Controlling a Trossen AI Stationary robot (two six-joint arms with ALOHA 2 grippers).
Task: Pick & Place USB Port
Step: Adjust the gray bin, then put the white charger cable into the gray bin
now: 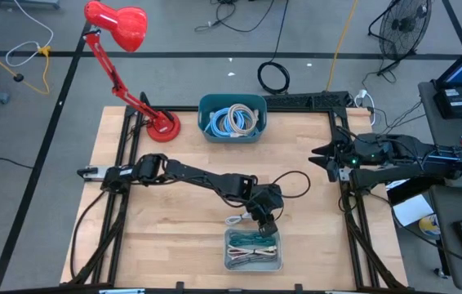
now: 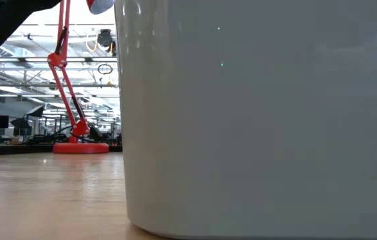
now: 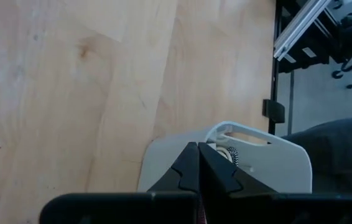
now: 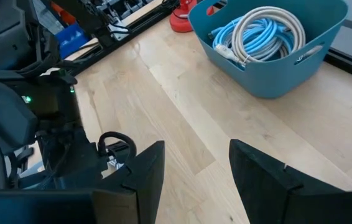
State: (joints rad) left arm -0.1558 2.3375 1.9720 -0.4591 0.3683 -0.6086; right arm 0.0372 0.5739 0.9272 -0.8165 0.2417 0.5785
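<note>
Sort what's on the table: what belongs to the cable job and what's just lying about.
Belongs to the job:
- left claw, closed above the grey bin
- white cable beside that claw
- blue bin holding coiled cables

Just lying about:
- red lamp
- right claw, open, parked at the table's right edge

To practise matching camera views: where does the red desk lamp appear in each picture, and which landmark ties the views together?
High view: red lamp at the table's far left, head leaning out past the edge.
Low view: red lamp at left, far across the table.
Left wrist view: not in it.
Right wrist view: only its base, at the top edge.
Landmark: the teal basket beside its base.
</note>
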